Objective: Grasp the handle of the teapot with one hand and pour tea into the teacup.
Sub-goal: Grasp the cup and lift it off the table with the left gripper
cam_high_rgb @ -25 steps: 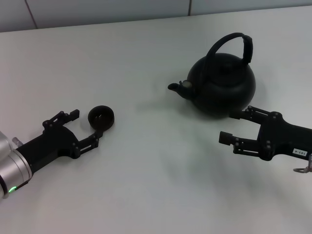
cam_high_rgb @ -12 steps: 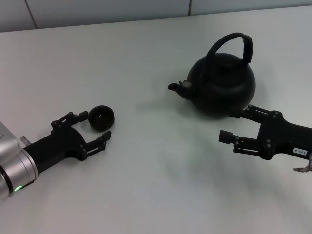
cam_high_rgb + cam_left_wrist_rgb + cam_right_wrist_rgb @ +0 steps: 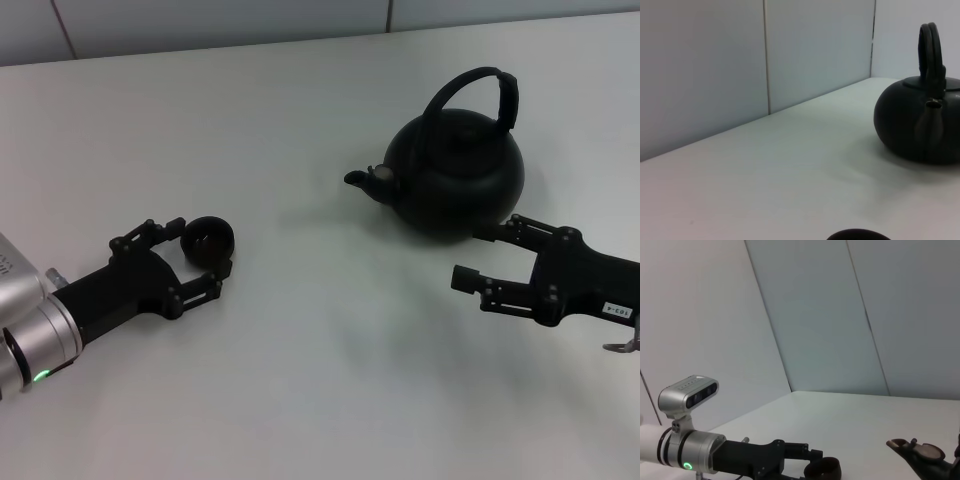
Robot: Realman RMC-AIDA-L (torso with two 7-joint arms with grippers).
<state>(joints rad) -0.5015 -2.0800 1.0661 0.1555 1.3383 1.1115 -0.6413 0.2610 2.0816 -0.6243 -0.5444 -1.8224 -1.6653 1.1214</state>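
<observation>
You see the teapot standing upright on the white table in the upper right of the head view, its short spout pointing toward the frame's left. The handle arches tall over the lid, with its thicker flat part on the right side of the arch. Nothing is holding it.

Your right gripper sits in the lower right of the head view, just in front of the teapot. Its fingers are spread wide: the far finger reaches close to the base of the pot, though you cannot tell whether it touches, and the near finger lies well apart from the pot.

Your left gripper is in the lower left of the head view, with its fingers spread around the teacup. One finger lies on the far side of the cup and the other on the near side. Whether either finger presses on the cup cannot be told. The teacup stands upright, well apart from the teapot.

In the left wrist view you get the teapot at the right edge, spout toward the camera, and the cup's rim at the bottom edge. In the right wrist view the left gripper lies along the bottom with the teacup at its tip, and the spout shows in the lower right corner.
</observation>
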